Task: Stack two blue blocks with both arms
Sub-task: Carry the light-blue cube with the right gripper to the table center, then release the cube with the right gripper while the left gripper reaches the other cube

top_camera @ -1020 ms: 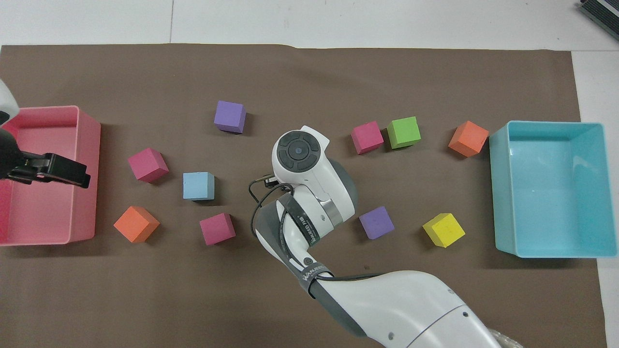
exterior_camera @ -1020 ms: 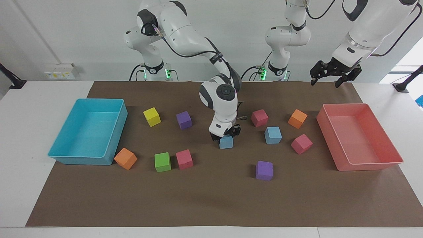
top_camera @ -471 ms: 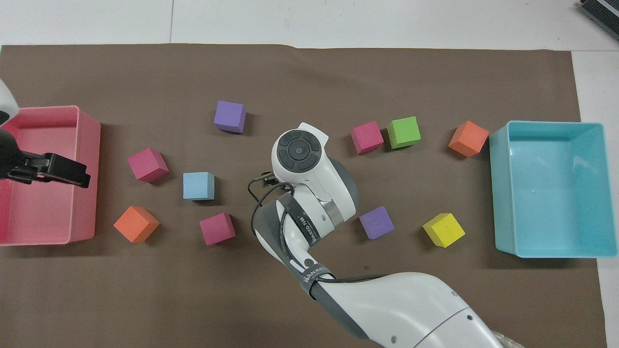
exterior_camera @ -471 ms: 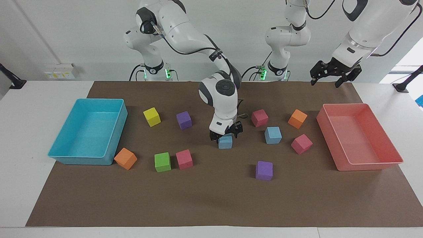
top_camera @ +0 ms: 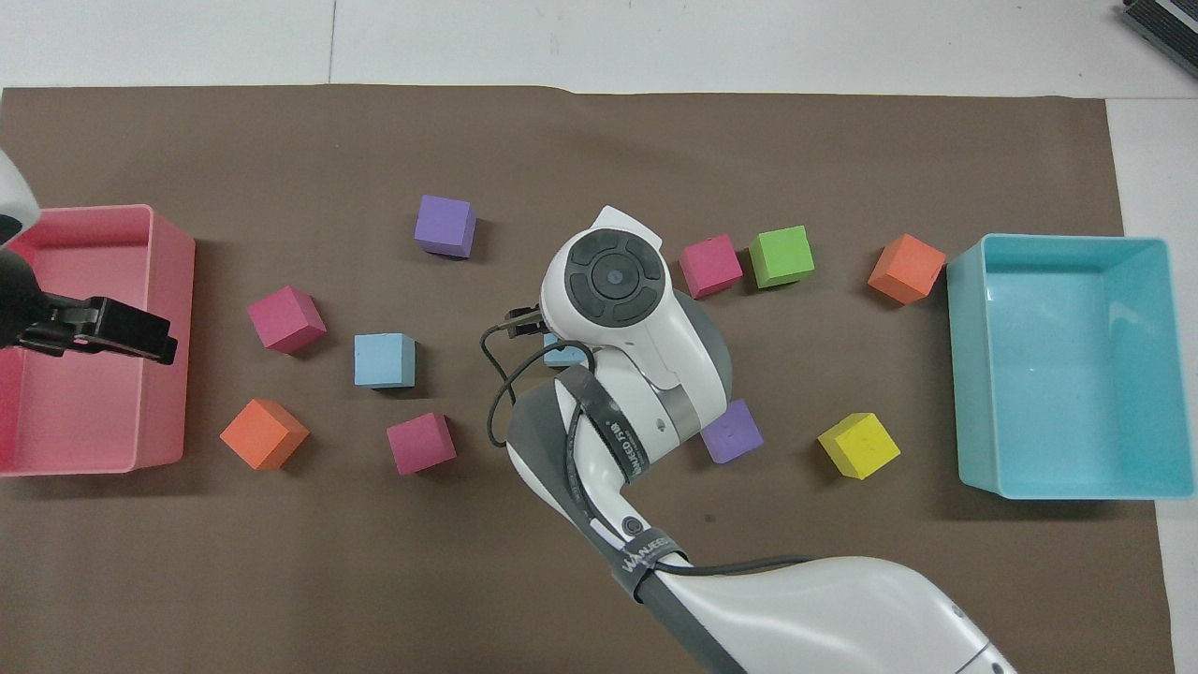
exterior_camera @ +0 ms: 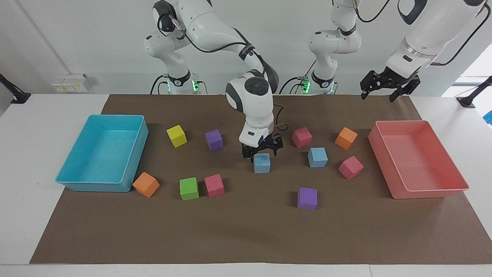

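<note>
Foam is what the two blue blocks look to be made of, so I judge them light, a little soft under pressure and matte enough not to slip; the sensible hold is across two opposite flat sides, near mid-height, squeezed gently so the cube does not deform or twist.

One blue block (exterior_camera: 261, 163) sits on the brown mat (exterior_camera: 246, 238) near the middle of the tabletop (exterior_camera: 34, 115). The right tool (exterior_camera: 262, 149) hangs just above it with its fingers spread, holding nothing. The second blue block (exterior_camera: 318, 157) lies at about three o'clock from the first in the facing view, toward the left arm's end, apart from it and resting flat. The left tool (exterior_camera: 389, 85) waits in the air, spread and empty, high above the table by the pink tray (exterior_camera: 457, 181).

Other cubes crowd the mat: a crimson cube (exterior_camera: 301, 137) and a purple cube (exterior_camera: 307, 198) flank the second block. A turquoise tray (exterior_camera: 127, 181) stands at the right arm's end. The mat looks flat and unglossy, a steady base for stacking; white walls close the room.
</note>
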{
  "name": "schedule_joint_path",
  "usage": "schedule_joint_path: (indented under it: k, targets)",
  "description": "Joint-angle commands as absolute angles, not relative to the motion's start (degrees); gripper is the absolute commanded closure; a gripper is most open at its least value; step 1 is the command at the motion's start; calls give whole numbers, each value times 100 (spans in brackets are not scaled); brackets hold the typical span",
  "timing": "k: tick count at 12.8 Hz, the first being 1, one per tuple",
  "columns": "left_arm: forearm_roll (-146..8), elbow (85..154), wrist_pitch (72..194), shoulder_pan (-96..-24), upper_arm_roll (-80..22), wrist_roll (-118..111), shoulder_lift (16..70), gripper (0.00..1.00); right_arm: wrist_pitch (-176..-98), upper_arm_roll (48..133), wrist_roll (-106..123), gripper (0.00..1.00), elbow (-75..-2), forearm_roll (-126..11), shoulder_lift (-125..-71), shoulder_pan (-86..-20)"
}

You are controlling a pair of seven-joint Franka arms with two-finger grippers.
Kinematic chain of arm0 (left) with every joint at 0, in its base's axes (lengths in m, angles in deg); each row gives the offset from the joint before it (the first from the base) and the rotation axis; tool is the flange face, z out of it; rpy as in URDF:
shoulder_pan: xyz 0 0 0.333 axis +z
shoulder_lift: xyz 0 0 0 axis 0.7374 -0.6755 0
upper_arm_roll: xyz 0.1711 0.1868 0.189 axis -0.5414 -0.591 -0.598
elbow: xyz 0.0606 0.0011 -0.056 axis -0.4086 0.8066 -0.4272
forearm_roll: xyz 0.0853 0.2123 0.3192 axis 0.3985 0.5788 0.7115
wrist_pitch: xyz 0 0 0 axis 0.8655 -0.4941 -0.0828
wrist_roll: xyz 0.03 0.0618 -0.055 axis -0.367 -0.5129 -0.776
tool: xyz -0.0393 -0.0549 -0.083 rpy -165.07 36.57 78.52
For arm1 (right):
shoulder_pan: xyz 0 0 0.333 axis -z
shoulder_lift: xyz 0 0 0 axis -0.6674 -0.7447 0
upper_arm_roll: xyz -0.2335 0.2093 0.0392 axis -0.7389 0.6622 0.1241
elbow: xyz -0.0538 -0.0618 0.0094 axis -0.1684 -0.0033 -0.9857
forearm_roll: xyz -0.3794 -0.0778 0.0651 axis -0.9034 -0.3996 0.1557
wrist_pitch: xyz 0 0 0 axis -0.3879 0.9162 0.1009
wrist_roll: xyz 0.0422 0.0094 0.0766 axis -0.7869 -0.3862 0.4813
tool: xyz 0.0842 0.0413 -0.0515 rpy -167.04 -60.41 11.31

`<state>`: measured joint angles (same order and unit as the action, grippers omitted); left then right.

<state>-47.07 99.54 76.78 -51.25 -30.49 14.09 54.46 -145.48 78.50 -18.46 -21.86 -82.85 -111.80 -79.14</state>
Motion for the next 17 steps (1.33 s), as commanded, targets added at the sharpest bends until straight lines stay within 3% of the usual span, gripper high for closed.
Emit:
schedule_joint_path:
  k: [1, 6, 7, 9, 10, 11, 12, 17]
  targets:
    - [-4650, 10146, 7861, -5129, -3036, 1433, 5591, 0, -14517, 7919, -1922, 0, -2601, -7763, -10627, -7510]
    - [-4650, 10585, 8414, -5339, -2984, 1424, 5626, 0, -14535, 7919, -677, 0, -2963, -5803, -10397, -6992]
    - [-4650, 10656, 8511, -5348, -2975, 1424, 5626, 0, -14544, 7919, -360, 6, -3050, -5390, -10371, -6921]
    - [-4650, 10971, 8792, -5444, -2975, 1424, 5626, 0, -14561, 7919, 395, 38, -3410, -4756, -10204, -6737]
    - [-4650, 11260, 9072, -5471, -2975, 1415, 5670, 0, -14544, 7919, 686, 60, -3586, -4562, -10125, -6605]
    - [-4650, 11559, 9362, -5480, -2966, 1415, 5757, 0, -14535, 7919, 776, 89, -3753, -4447, -10063, -6525]
    - [-4650, 11797, 9574, -5498, -2966, 1415, 5837, 0, -14535, 7919, 777, 100, -3841, -4289, -10054, -6490]
    - [-4650, 12571, 10391, -5726, -2975, 1232, 5785, 0, -14517, 7919, 1872, 100, -4211, -3604, -10247, -6358]
